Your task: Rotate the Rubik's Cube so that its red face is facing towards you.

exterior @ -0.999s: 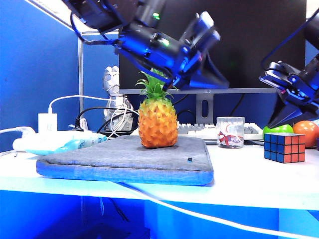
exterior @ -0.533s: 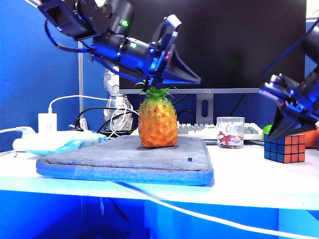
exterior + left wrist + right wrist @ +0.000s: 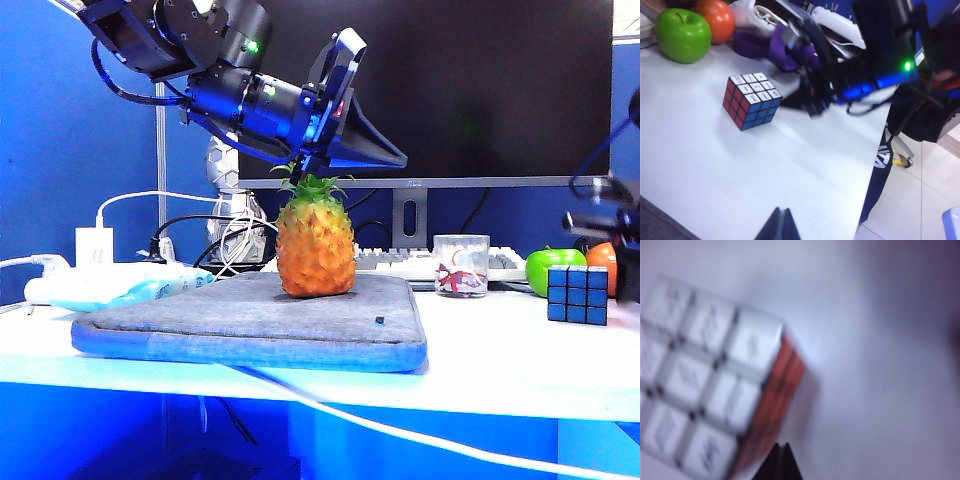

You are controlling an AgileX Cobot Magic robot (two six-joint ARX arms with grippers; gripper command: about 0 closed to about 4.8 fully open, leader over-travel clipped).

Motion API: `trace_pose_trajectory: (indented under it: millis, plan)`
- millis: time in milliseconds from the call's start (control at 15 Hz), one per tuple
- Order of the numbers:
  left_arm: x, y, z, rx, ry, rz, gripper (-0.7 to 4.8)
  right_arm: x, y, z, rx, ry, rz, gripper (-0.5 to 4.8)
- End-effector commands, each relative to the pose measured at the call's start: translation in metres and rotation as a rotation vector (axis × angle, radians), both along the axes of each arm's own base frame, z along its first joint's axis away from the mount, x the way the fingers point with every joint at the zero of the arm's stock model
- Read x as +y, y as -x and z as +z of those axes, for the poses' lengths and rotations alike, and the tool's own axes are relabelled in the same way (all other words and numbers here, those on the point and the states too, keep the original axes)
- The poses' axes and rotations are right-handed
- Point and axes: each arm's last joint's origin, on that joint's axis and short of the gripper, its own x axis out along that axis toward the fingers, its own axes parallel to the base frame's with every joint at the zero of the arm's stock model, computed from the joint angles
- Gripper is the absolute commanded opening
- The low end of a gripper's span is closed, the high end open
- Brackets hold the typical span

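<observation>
One white table (image 3: 500, 370) carries one grey fabric mat (image 3: 250, 325) with a single orange plastic pineapple (image 3: 315, 245) standing upright on it. One clear glass (image 3: 462, 265) holds something red and white that cannot be made out. One small 3x3 Rubik's Cube (image 3: 578, 294) sits near the table's right end, blue side to the camera, its red face (image 3: 735, 103) seen from the left wrist. One green apple (image 3: 553, 265) lies behind it. The left gripper (image 3: 385, 155) hangs above the pineapple, tips together. The right gripper (image 3: 780, 462) is just beside the cube, tips closed on nothing.

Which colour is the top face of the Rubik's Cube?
White, clearest in the left wrist view: Rubik's Cube.
</observation>
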Motion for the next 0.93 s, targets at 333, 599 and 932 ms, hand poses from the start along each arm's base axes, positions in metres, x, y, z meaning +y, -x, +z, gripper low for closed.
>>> trace_pose_trajectory:
  millis: [333, 599, 932]
  plan:
    - [0.005, -0.008, -0.005, -0.044, -0.159, 0.34, -0.04, 0.025, -0.006, 0.037, 0.048, -0.032, 0.147, -0.06]
    - [0.003, -0.007, -0.002, -0.065, -0.117, 0.259, -0.04, 0.038, -0.012, 0.04, -0.016, -0.031, 0.176, -0.06]
    - [0.001, -0.008, 0.002, -0.095, -0.072, 0.234, -0.04, 0.041, -0.016, 0.026, 0.03, -0.121, 0.213, -0.06]
